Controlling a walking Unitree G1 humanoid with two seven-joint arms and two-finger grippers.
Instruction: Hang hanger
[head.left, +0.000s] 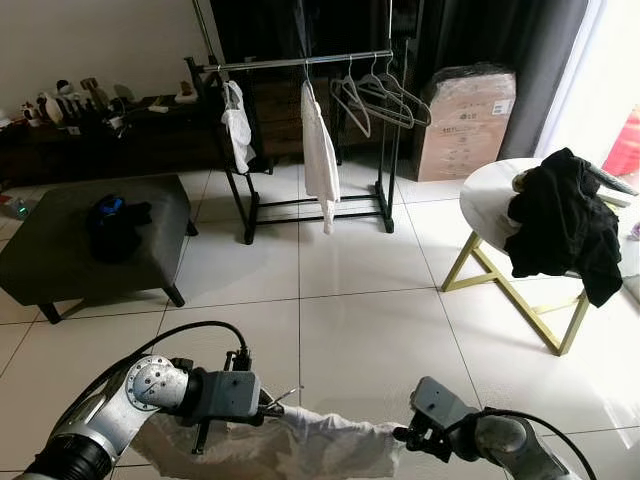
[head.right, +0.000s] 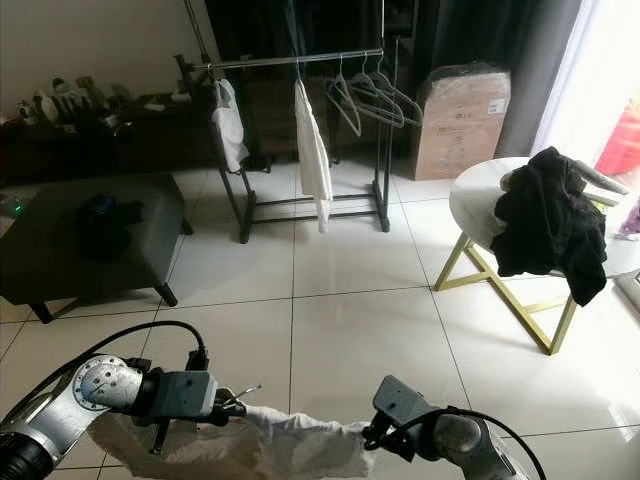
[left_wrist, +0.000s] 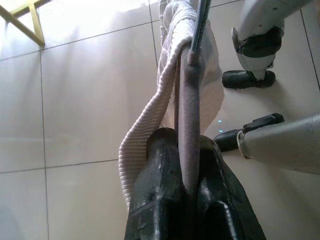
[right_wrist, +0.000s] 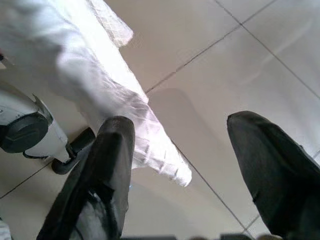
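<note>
Left claw (left_wrist: 185, 200): two black fingers clamped on a slim, matte grey-mauve hanger (left_wrist: 189, 120) rod, with a white ribbed-knit garment (head.left: 320, 440) draped over it. In the left wrist view the knit folds in a thick band just beside the fingers and runs away along the rod; a thin metal wire of the hanger shows past the fabric.

Right claw (right_wrist: 180, 165): fingers spread wide, gripping nothing. One finger touches the garment's far end, a thinner, lattice-textured white cloth; the other finger stands apart over bare tile.

The garment stretches between the two claws, low in front of the robot, above glossy pale floor tiles (head.left: 340, 320) with dark grout lines.

Well ahead of both claws: black metal clothes rack (head.left: 300, 62) with a chrome rail. On it hang a white bunched cloth (head.left: 238, 125), a long white shirt (head.left: 320, 150), and several bare wire hangers (head.left: 380, 95).

Ahead of the left claw: dark, square upholstered ottoman (head.left: 95, 240) carrying a black bag (head.left: 115, 225).

Ahead of the right claw: round white surface (head.left: 490, 195) on angled gold legs, black clothing (head.left: 565, 225) heaped over it. A wrapped cardboard box (head.left: 465, 120) stands beside the rack.
</note>
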